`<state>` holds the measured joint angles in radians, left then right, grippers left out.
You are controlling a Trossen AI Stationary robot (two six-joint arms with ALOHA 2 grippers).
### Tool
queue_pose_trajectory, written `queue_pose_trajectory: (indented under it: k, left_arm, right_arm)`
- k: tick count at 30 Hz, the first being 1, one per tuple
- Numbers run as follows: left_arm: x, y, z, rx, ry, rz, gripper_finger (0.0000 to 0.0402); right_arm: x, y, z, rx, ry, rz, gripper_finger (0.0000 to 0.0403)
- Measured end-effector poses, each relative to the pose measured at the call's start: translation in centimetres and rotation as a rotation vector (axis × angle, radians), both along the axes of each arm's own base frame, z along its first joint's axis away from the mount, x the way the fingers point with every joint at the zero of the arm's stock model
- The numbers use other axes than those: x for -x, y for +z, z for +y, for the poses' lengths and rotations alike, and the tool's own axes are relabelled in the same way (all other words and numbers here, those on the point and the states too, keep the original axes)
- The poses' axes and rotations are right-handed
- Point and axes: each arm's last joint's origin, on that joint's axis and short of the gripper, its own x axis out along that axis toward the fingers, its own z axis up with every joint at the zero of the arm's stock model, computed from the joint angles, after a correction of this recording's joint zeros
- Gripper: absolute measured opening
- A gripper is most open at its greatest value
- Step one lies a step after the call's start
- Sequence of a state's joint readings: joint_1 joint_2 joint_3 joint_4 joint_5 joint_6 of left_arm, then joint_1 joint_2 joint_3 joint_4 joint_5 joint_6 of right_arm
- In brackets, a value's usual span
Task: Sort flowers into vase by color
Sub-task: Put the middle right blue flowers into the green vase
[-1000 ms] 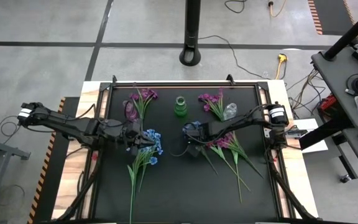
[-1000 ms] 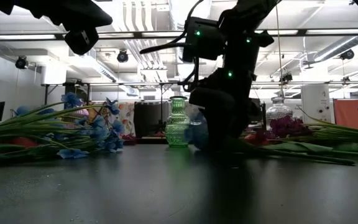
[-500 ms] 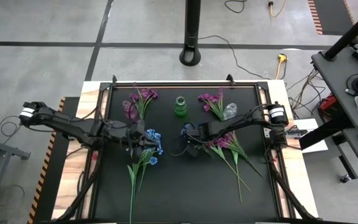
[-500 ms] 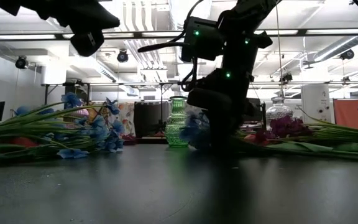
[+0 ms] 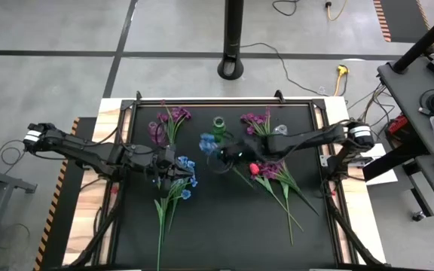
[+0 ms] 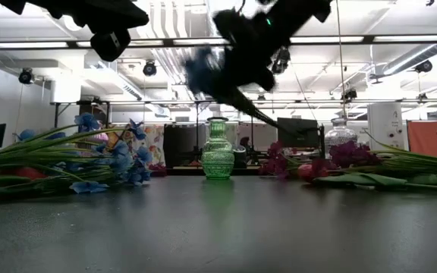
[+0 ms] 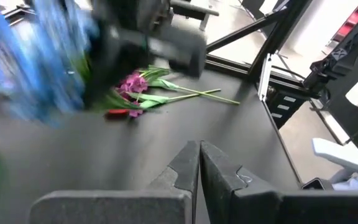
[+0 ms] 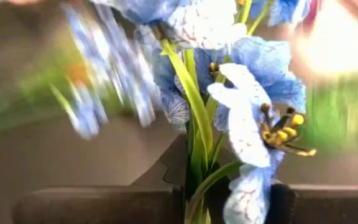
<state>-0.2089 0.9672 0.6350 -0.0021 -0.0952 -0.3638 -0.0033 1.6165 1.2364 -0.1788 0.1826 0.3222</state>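
Note:
My right gripper (image 5: 227, 154) is shut on a blue flower (image 5: 208, 143) and holds it in the air just near of the green vase (image 5: 218, 129); in the low view the gripper (image 6: 253, 42) is well above the vase (image 6: 218, 149). My left gripper (image 5: 173, 167) is shut and empty, high above a bunch of blue flowers (image 5: 181, 181) that lie on the black mat. Purple flowers (image 5: 276, 172) and a red bud (image 5: 253, 168) lie to the right of the held flower. More purple flowers lie at the far left (image 5: 173, 117) and far right (image 5: 256, 120). My right gripper pinches the blue flower's green stem (image 8: 194, 168) between its two fingers, just below the blooms. The fingers come from the table's right side, across the stem. The flower is lifted clear, its blooms (image 6: 203, 76) toward the table's left and its stem end (image 6: 279, 121) slanting down behind.
A clear glass vase (image 5: 279, 134) stands right of the green vase and another small vase (image 5: 157, 132) stands to its left. A black frame (image 5: 319, 120) runs around the mat. A stand's pole (image 5: 233, 38) rises beyond the far edge.
My right gripper has risen from the mat with the blue flower and gone toward the table's far left, toward the green vase. The flower, which was low by the mat, now hangs clear of it. The red bud now shows where the gripper stood.

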Motion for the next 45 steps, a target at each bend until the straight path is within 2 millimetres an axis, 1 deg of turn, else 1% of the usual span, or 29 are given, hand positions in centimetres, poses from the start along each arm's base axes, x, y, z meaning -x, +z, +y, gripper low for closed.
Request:
queue_pose_trajectory:
  k: [4,7,11,14,16,22,26,31,39,42,45]
  left_arm:
    - [0.0,0.0,0.0,0.017,0.006,0.005,0.0]
    - [0.0,0.0,0.0,0.02,0.005,0.011,0.0]
    - [0.0,-0.1,0.0,0.019,0.005,0.016,0.0]
    - [0.1,-0.1,0.0,0.019,0.005,0.017,0.0]
    - [0.1,-0.1,0.0,0.018,0.006,0.018,0.0]
    - [0.1,-0.1,0.0,0.019,0.006,0.017,0.0]
    - [0.0,0.0,0.0,0.019,0.006,0.013,0.0]
    - [0.0,0.0,0.0,0.019,0.006,0.014,0.0]
    - [0.0,0.0,0.0,0.019,0.007,0.015,0.0]
    - [0.0,-0.1,0.0,0.018,0.007,0.017,0.0]
    - [0.1,-0.1,0.0,0.018,0.008,0.018,0.0]
  right_arm:
    - [0.5,2.7,-1.6,0.123,0.015,-0.321,0.0027]
    - [1.7,3.5,-3.2,0.215,-0.021,-0.561,0.0027]
    - [3.8,4.1,-5.1,0.316,-0.093,-0.827,0.0028]
    - [5.0,4.6,-6.3,0.38,-0.143,-0.944,0.0028]
    - [5.5,4.6,-7.3,0.44,-0.17,-0.956,0.0028]
    - [5.8,4.3,-10.0,0.577,-0.237,-0.923,0.0028]
    - [5.5,3.7,-11.1,0.588,-0.261,-0.899,0.0028]
    - [4.9,2.5,-11.7,0.594,-0.263,-0.857,0.0028]
    - [4.1,0.7,-12.0,0.577,-0.254,-0.807,0.003]
    - [3.9,0.2,-12.1,0.561,-0.251,-0.789,0.0038]
    - [3.8,0.0,-12.1,0.546,-0.25,-0.779,0.0057]
